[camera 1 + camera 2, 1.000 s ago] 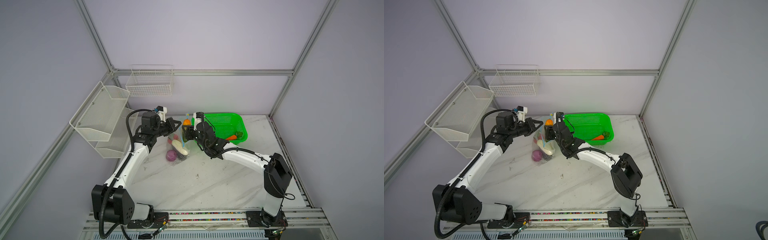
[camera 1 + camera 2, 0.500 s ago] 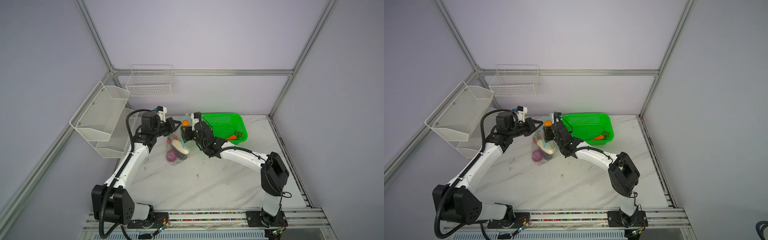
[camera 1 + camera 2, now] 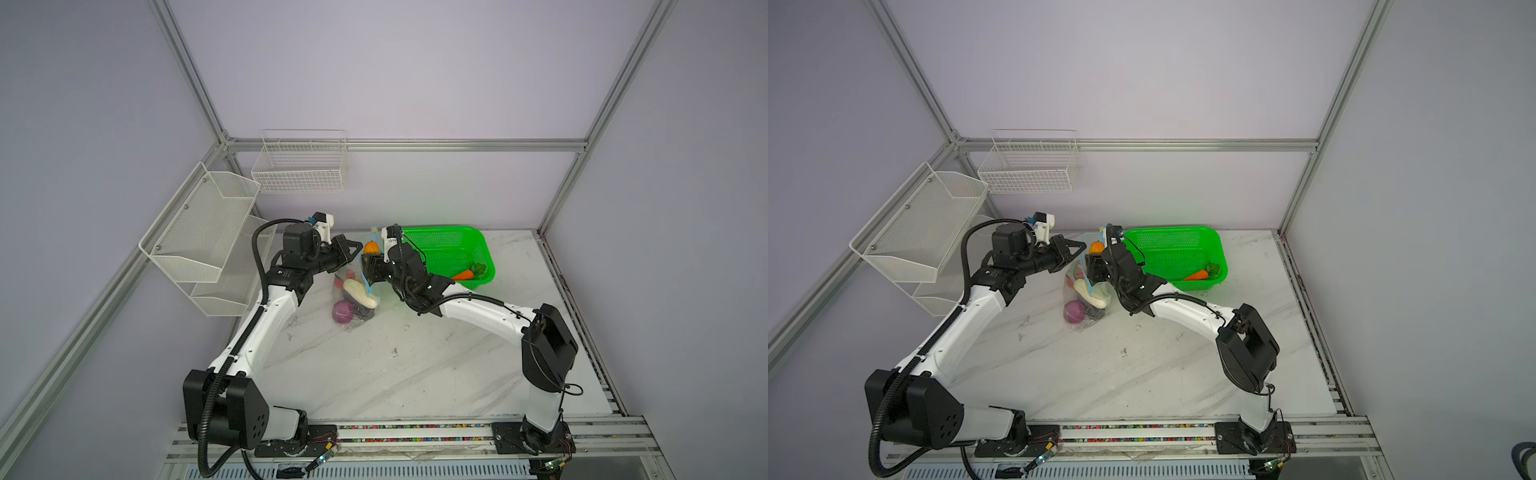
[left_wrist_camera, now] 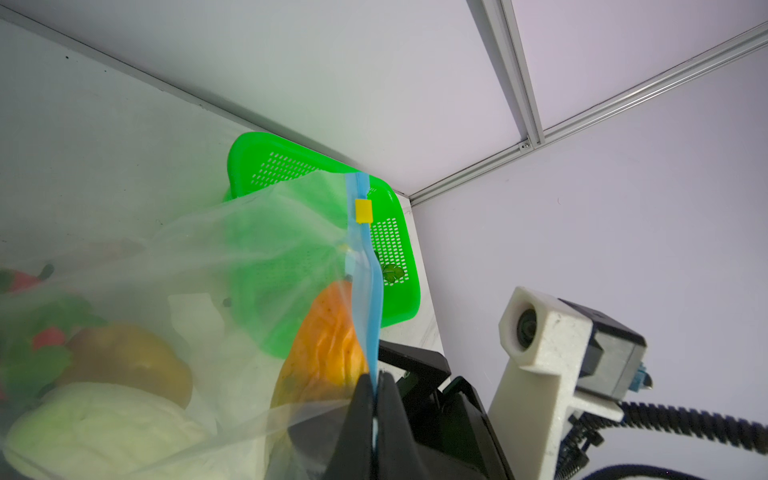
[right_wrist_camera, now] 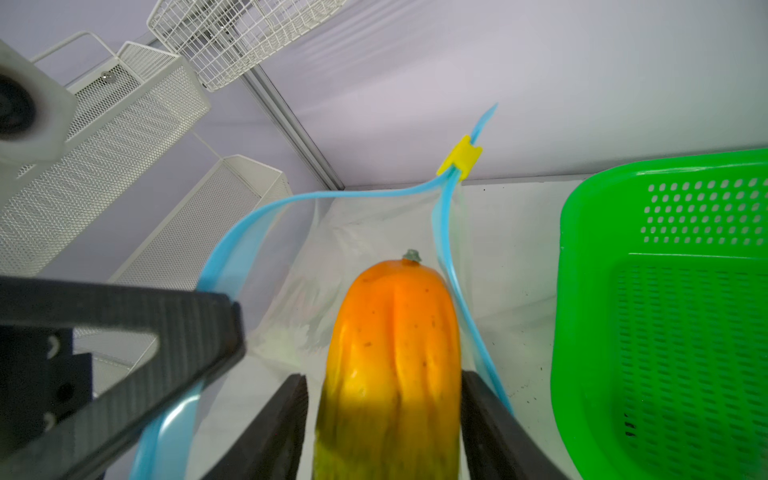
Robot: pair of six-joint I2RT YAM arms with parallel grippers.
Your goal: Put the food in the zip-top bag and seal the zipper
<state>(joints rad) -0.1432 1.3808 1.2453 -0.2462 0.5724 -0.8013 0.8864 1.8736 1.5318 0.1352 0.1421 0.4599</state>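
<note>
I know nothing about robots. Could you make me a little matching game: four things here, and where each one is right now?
Things:
1. orange-yellow fruit
2. purple onion
3. carrot
4. yellow slider

Places:
A. on the blue strip
B. in the green basket
C. low inside the clear bag
D. between the right pincer's jaws

Pairs: 1-D, 2-C, 3-B, 4-A.

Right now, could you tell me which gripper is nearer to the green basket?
The right. The right gripper sits beside the green basket, jaws either side of the orange vegetable; the left gripper is farther off, across the open zip-top bag, pinching its zipper.
</note>
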